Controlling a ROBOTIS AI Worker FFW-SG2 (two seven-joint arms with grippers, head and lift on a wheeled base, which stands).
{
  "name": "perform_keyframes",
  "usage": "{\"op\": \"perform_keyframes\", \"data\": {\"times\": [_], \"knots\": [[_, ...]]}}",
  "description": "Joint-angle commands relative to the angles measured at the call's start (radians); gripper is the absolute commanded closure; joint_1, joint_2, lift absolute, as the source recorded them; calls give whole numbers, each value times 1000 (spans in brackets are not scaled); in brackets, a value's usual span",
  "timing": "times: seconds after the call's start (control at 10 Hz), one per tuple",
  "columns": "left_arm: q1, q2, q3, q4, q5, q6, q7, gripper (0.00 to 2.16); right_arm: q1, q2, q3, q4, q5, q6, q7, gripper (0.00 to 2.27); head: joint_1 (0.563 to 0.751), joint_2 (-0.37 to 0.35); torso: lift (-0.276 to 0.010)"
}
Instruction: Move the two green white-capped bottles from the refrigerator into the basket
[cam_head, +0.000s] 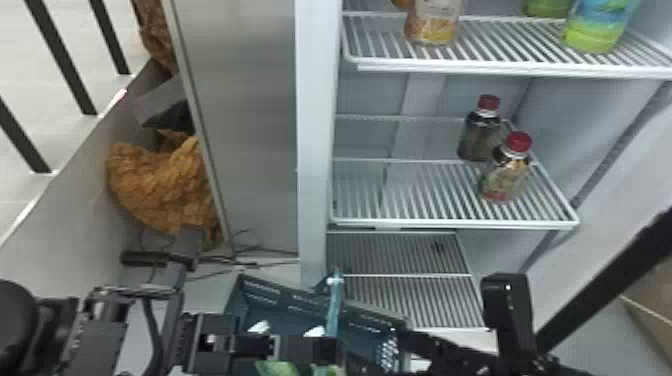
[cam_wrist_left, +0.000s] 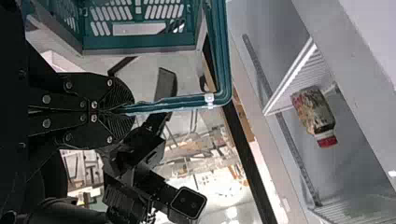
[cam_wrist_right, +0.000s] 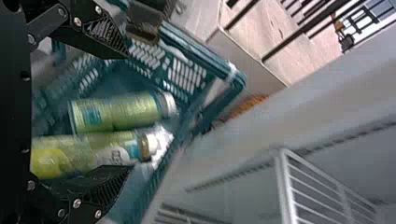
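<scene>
basket (cam_head: 300, 298), teal with slotted walls, seen at the front of the opened refrigerator (cam_head: 314, 150). both task bottles are contained in it: one green white-capped bottle (cam_wrist_right: 135, 109) and, just beside it, the other green bottle (cam_wrist_right: 79, 156) are laid on their sides, with their white caps turned the same way, away from the robot. the basket's handle (cam_head: 335, 305) is raised, and the left gripper (cam_head: 330, 350) is clamped on it – in the left wrist view its two black fingers (cam_wrist_left: 116, 95) are brought together on the teal bar. the right gripper (cam_head: 435, 350) is placed over the basket from the right side; in the right wrist view its fingers (cam_wrist_right: 102, 191) are spread well apart, with the bottles seen between them.

inside the refrigerator, two red-capped bottles are stood upright on the middle shelf (cam_head: 450, 224): a darker one (cam_head: 477, 140) farther back and a paler one (cam_head: 505, 175) nearer the front edge. on the upper shelf (cam_head: 500, 69) an orange-labelled bottle (cam_head: 432, 27) is set toward the left, and a green bottle with a blue label (cam_head: 600, 30) toward the right – the tops of both are cut off by the frame.
</scene>
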Motion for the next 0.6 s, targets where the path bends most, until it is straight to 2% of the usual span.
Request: {"op": "perform_keyframes", "data": {"times": [0.0,0.3,0.5], "knots": [[2,-1,0,0,0,1,1,1161,19,10,-14,-54,76,-42,-12,217,695,-88,-263],[5,-1,2,0,2,1,1,1161,54,25,-42,-108,166,-174,-48,213,695,-161,-263],[5,-3,2,0,2,1,1,1161,71,31,-44,-88,182,-322,-77,205,695,-193,-263]]}}
